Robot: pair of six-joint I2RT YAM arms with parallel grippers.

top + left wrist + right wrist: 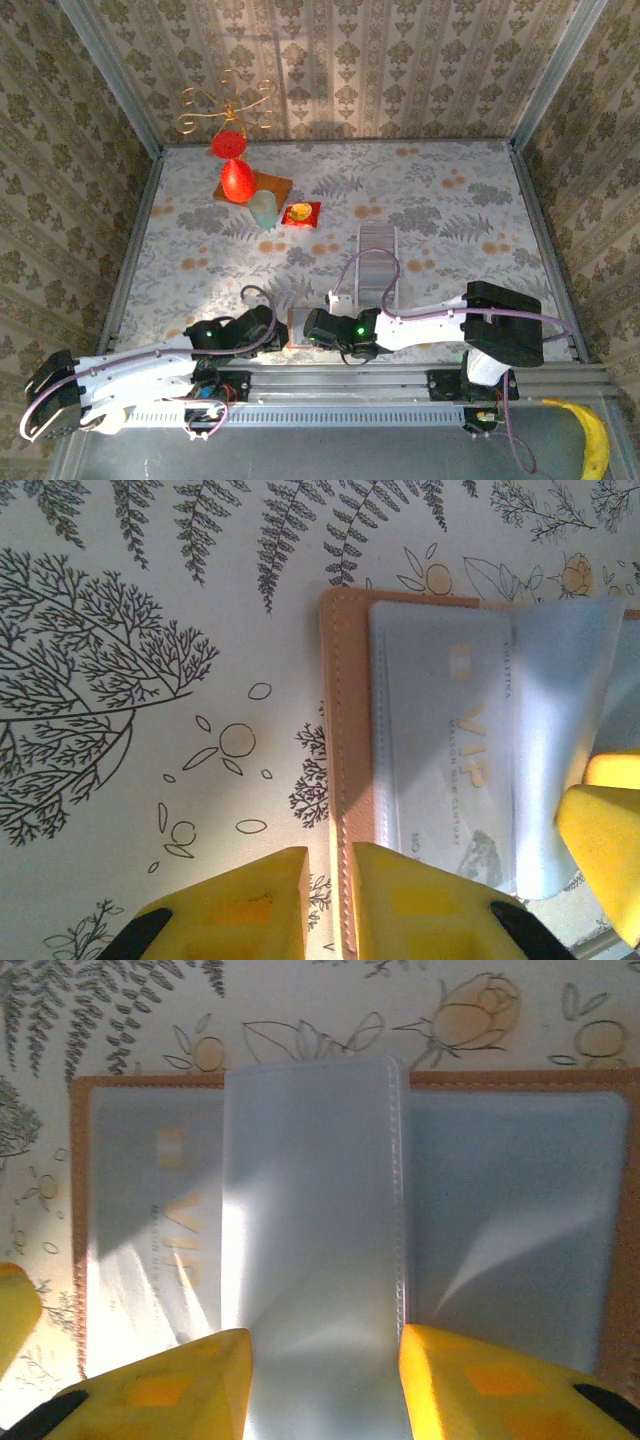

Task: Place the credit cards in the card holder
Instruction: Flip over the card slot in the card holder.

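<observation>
Soft, even, warm light filled the overhead view. The pale fern-printed surface (pixel 440 210) was readable throughout, and a faint shadow lay on the patterned wallpaper back wall (pixel 330 120). In the wrist views, hard bright streaks crossed the clear plastic sleeve flap (pixel 310 1220) and the pinkish-tan leather-like card holder (pixel 345 730), bleaching part of the print on the pale grey-bluish plastic credit card (pixel 150 1210). The left gripper (pixel 330 900) and right gripper (pixel 325 1380) showed yellow fingers (pixel 170 1390) soft and out of focus near the lens.
</observation>
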